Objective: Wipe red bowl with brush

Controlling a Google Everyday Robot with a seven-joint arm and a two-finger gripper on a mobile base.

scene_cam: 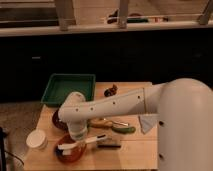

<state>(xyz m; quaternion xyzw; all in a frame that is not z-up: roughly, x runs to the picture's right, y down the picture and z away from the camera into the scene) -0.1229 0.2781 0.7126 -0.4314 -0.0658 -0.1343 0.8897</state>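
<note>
The gripper hangs low at the front left of the table, over the back rim of the red bowl, at the end of the white arm that reaches in from the right. The brush lies across the bowl, its pale handle running right past the rim; whether the gripper clasps it cannot be told. A dark block sits just right of the bowl, beside the handle's end. A white cup stands to the bowl's left. The arm's wrist hides most of a maroon bowl behind. Farther back lies a green tray, with a small dark object to its right. A yellow-green item and a grey cloth lie under the arm.
</note>
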